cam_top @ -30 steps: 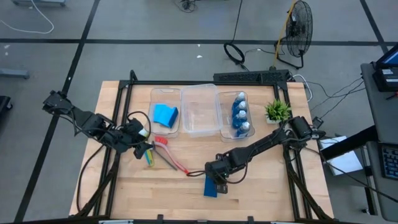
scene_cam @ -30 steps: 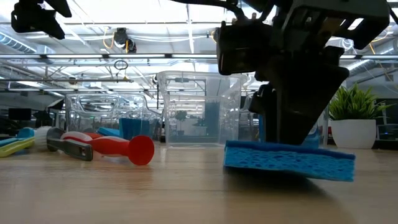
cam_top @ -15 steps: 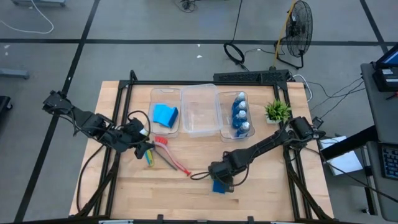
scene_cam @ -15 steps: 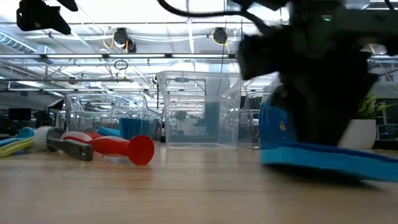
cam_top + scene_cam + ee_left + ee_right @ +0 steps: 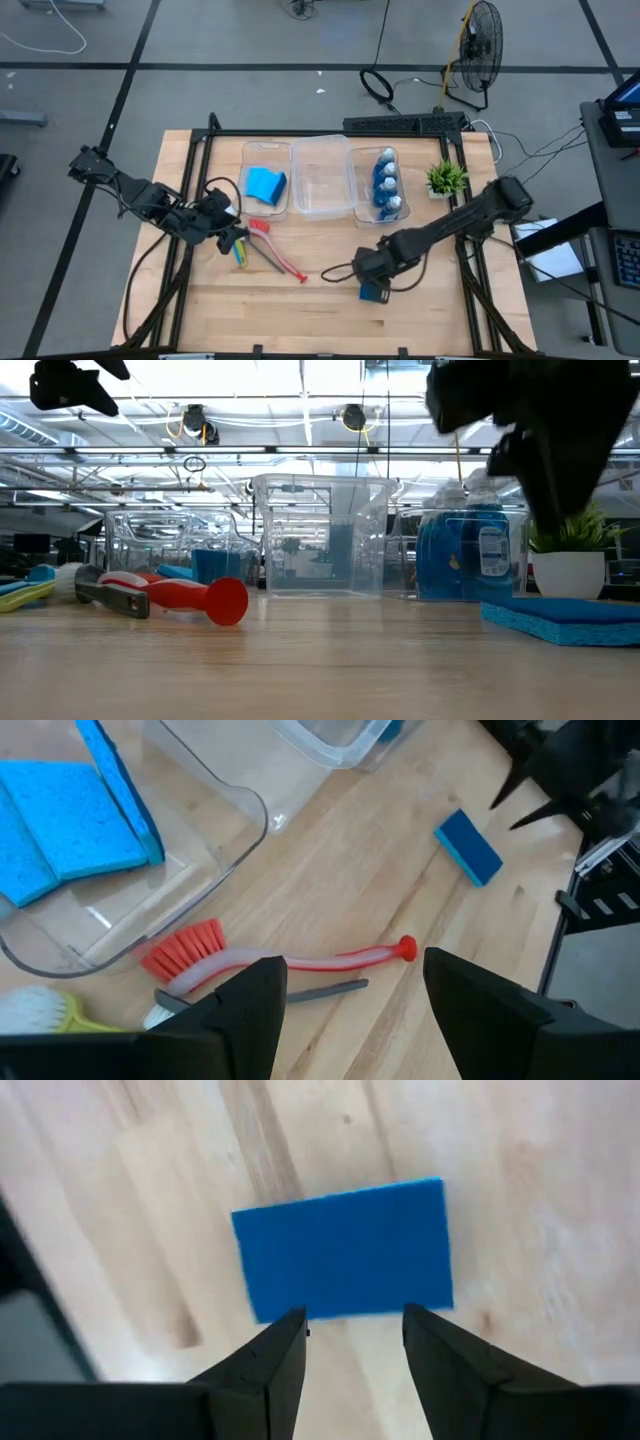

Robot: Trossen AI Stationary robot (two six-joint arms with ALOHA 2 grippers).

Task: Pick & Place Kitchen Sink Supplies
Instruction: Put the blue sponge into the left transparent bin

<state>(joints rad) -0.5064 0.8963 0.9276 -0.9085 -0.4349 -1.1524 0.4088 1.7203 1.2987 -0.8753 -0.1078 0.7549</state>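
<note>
Fingers of my right gripper (image 5: 345, 1345) stand parted, holding nothing, above the blue sponge (image 5: 343, 1262) lying flat on the table's (image 5: 200, 300) near right. Risk: closing off-centre pushes it aside instead of gripping.

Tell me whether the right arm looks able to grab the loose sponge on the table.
Probably yes. The right gripper hangs right over the sponge, fingers apart at its near edge. The sponge lies flat on bare wood with nothing beside it or on it.
</note>
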